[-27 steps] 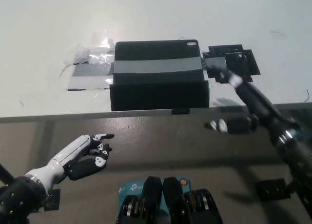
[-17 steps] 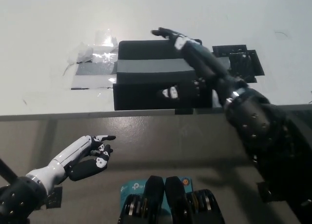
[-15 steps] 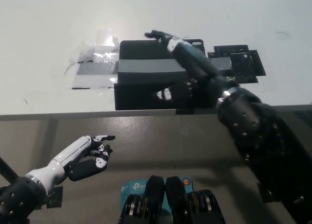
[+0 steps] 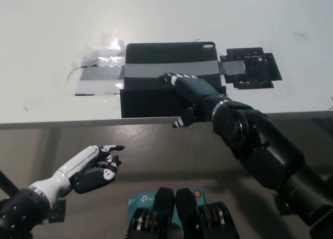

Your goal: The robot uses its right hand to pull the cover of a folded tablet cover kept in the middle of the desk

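The folded tablet cover [image 4: 169, 80] is lying at frame centre on the desk [image 4: 156, 15], taped by a grey strip. The right hand [image 4: 191, 96] is moving above its near flap, fingers extended, thumb hanging free in front of the desk edge, nothing clasped. The left hand [image 4: 96, 168] is resting lower left, loosely spread. The flap looks thin, stiff and slick; the front edge seems the best hold.

Black tablet cover [image 4: 156, 101] with grey band, white desk [image 4: 166, 20].

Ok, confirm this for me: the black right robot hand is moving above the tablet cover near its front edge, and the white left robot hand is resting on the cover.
Not quite. The head view shows the black right robot hand moving above the tablet cover near its front edge, but the white left robot hand is not on the cover: it hangs below the desk edge at the lower left, touching nothing.
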Controlling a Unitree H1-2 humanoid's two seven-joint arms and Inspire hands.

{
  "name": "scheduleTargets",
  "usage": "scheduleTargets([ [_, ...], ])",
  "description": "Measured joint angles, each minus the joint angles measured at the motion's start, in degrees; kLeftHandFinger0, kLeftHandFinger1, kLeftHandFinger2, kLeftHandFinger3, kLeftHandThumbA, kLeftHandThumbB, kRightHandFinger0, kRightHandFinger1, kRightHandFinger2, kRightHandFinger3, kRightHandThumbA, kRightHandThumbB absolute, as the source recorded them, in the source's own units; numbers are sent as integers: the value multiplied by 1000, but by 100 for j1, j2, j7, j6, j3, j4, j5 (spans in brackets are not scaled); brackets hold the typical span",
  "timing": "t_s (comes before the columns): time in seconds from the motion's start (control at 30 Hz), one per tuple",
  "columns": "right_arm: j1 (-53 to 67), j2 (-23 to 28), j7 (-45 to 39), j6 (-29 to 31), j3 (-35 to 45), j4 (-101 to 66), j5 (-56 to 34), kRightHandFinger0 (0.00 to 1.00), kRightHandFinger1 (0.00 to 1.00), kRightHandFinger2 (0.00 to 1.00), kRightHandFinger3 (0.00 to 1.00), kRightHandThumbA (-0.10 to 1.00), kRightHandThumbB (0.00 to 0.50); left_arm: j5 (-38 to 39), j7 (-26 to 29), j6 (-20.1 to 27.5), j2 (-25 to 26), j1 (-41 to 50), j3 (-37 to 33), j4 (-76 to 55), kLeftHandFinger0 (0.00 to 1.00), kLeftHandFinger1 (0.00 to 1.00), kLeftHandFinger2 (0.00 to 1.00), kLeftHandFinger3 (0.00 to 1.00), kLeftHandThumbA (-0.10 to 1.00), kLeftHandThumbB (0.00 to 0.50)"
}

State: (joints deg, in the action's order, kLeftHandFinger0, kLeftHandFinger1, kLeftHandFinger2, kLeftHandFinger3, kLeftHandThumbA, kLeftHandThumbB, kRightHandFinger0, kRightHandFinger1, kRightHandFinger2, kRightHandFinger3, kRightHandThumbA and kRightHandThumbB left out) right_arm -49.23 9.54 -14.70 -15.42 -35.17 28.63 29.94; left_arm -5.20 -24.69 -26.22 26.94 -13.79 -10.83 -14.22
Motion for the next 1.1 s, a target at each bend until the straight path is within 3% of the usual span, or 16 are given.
scheduleTargets([
  [0.17, -272, -30, 68, 168, -141, 617, 234, 1000, 1000, 1000, 1000, 1000, 500, -47, -49, 0, -2, -5, 1, 1, 780, 804, 926, 1000, 1000, 156],
  [0.33, -374, -64, 129, 238, -265, 876, 468, 1000, 1000, 1000, 1000, 931, 500, -75, -132, 0, 0, -12, 51, -9, 797, 815, 940, 1000, 1000, 135],
  [0.53, -270, -155, 298, 278, -229, 775, 640, 1000, 1000, 1000, 1000, 984, 500, -121, -222, 0, -1, -117, 133, -9, 787, 809, 937, 1000, 1000, 138],
  [0.63, -123, -158, 343, 283, -174, 522, 685, 1000, 1000, 1000, 887, 985, 500, -164, -230, 0, -10, -123, 174, -9, 786, 808, 932, 1000, 1000, 142],
  [0.83, 287, -93, 198, 145, -54, -408, 687, 1000, 1000, 1000, 922, 986, 500, -210, -298, 0, -25, -132, 231, -6, 788, 808, 929, 1000, 1000, 150],
  [0.9, 381, -62, 88, 78, -48, -729, 687, 1000, 1000, 996, 910, 917, 493, -232, -324, 0, -25, -132, 244, -5, 786, 807, 929, 1000, 1000, 141],
  [1.1, 694, 21, -352, -152, -18, -1712, 657, 1000, 1000, 1000, 989, 907, 500, -272, -369, -1, -27, -149, 270, -6, 787, 813, 931, 1000, 1000, 128],
])
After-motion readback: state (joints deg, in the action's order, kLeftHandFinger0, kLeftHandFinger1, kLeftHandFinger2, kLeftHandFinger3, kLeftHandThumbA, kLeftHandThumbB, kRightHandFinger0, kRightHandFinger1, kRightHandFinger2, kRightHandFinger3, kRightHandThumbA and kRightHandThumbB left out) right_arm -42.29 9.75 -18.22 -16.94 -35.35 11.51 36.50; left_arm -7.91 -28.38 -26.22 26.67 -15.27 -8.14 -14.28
